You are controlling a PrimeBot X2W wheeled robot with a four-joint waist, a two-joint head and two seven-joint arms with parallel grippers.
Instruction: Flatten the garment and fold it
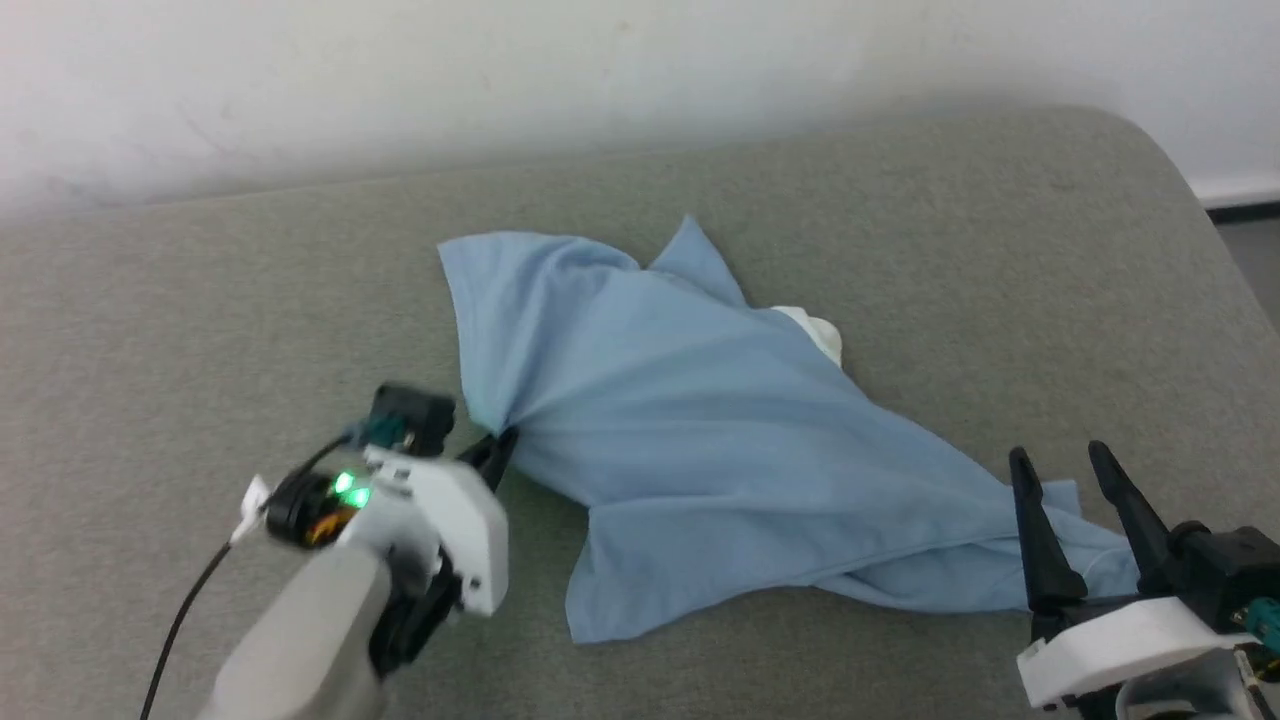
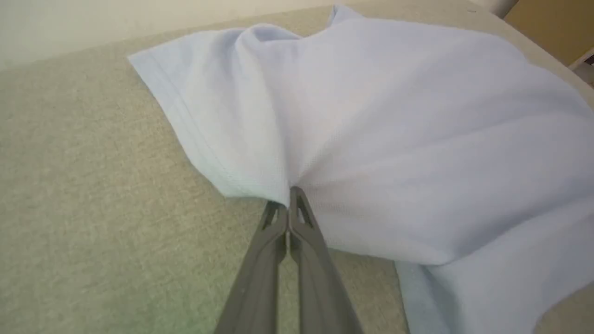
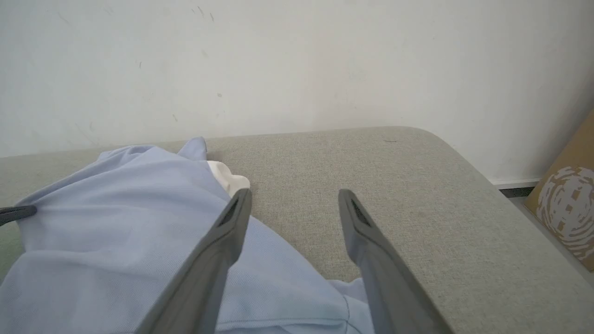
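A light blue, soft short-sleeved shirt (image 1: pixel 700 420) lies crumpled on the grey-green, fabric-covered desk (image 1: pixel 200 300), roughly at its middle and stretched in a diagonal band from the far left toward the near right. It is bunched and creased rather than flat. A bit of its white collar (image 1: pixel 815 330) peeks out at the far right edge of the cloth, and one pointed blue corner sticks up beyond it toward the pale wall (image 1: pixel 600 60).

The left end effector (image 1: pixel 500 445) sits at the shirt's left edge, its two dark fingers pressed together and pinching a fold of the blue cloth. In the left wrist view the fingertips (image 2: pixel 290 195) meet right at the fabric (image 2: pixel 394 116), and creases fan out from that spot. Two green lights glow on the left wrist, and a thin black cable (image 1: pixel 180 620) trails from it across the desk.

The right end effector (image 1: pixel 1059 452) is at the near right corner of the shirt with its fingers spread apart and holding nothing. In the right wrist view (image 3: pixel 294 195) the left-hand finger stands over blue cloth (image 3: pixel 116 232) and the other over bare desk. A brown cardboard box with a white pattern (image 3: pixel 566 208) stands past the desk's rounded right corner.
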